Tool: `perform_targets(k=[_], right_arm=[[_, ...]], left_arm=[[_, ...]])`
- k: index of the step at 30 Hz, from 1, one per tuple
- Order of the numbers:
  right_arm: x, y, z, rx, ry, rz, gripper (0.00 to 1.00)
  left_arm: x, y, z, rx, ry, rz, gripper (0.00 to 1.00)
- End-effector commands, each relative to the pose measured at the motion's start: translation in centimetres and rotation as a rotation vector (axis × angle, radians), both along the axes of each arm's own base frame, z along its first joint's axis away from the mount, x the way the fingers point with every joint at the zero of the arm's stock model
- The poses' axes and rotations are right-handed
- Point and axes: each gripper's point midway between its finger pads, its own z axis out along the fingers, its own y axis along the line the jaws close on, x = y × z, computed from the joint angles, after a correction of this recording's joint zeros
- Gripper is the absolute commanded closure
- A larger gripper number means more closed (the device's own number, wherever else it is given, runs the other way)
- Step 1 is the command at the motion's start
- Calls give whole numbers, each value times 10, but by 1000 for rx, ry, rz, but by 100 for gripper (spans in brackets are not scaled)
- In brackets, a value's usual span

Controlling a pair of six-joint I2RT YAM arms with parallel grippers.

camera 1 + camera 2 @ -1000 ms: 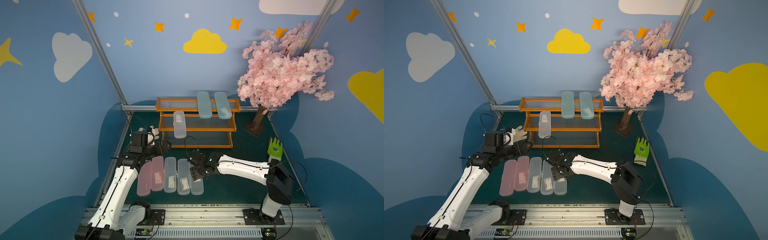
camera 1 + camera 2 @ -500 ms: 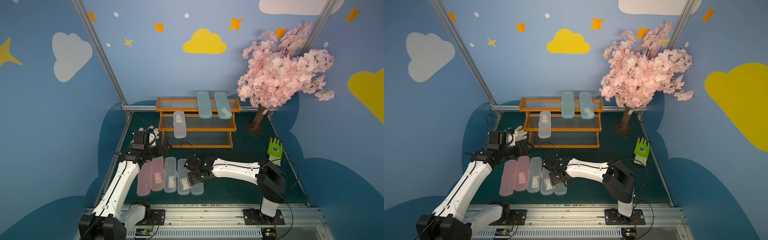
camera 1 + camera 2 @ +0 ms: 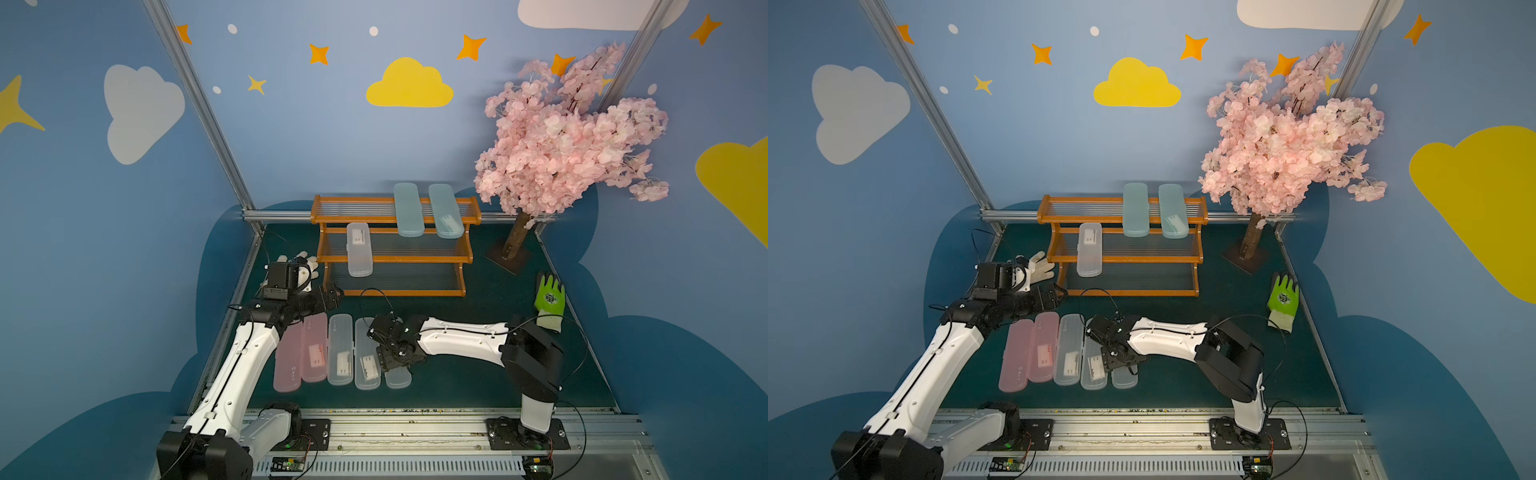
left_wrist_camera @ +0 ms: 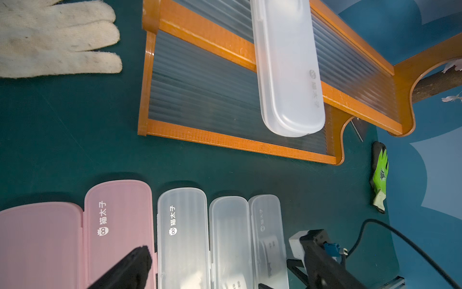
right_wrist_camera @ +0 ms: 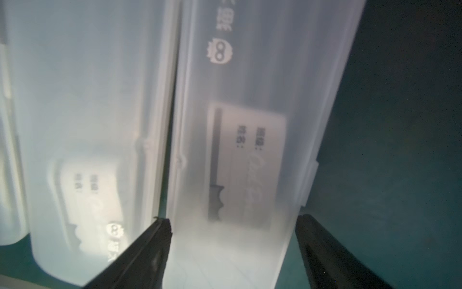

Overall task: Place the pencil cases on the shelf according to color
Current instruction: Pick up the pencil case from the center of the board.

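Pencil cases, five long slim translucent plastic boxes with rounded ends, lie side by side on the dark green worktop [image 3: 478, 386] in front of the orange-brown wooden three-tier shelf [image 3: 415, 261]. Long axes all run front-to-back, toward the shelf.

Left end effector [image 3: 334, 292] hangs over the far ends of the outer pink case [image 3: 287, 361] and inner pink case [image 3: 314, 349]. Only one black finger [image 4: 130, 265] shows in the left wrist view, but the fingers are spread wide open.

Next along: first clear-white case [image 3: 340, 349], second clear-white case [image 3: 367, 353], then rightmost clear-white case [image 5: 250, 100]. That last one is mostly hidden under the right end effector [image 5: 232, 222] in both top views.

Key relation: that case sits directly between the right fingers. They are spread across its short width, one in the gap beside the second clear-white case, one just outside the free edge; no pinch visible. Its long axis runs crosswise to the jaw line. Right arm is plainly nearer.

Likely next: close, lift, carry to the middle tier, where a shelved clear-white case [image 3: 359, 249] lies. Two light blue cases [image 3: 408, 210] sit on the top tier.

Target looks frosted and see-through, with a white printed label inside, an owl-like logo, and a small clasp tab on the free long edge.
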Motion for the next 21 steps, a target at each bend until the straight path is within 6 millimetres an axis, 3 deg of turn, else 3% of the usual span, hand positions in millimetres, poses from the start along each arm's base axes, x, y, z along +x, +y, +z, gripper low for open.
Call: perform_targets(k=[1, 4, 8, 15, 21], right_arm=[[1, -48, -6, -95, -6, -48, 16], [-4, -50, 3, -43, -34, 0, 15], [-9, -62, 13, -20, -86, 11, 2], [-23, -82, 1, -40, -90, 91, 1], [-32, -62, -6, 40, -58, 169, 1]], left_arm=[[-1, 0, -2, -4, 6, -4, 0], [-2, 0, -2, -4, 7, -5, 0], [-2, 0, -1, -3, 4, -2, 0], [-1, 0, -2, -5, 7, -2, 0], [-2, -1, -3, -4, 10, -4, 0]])
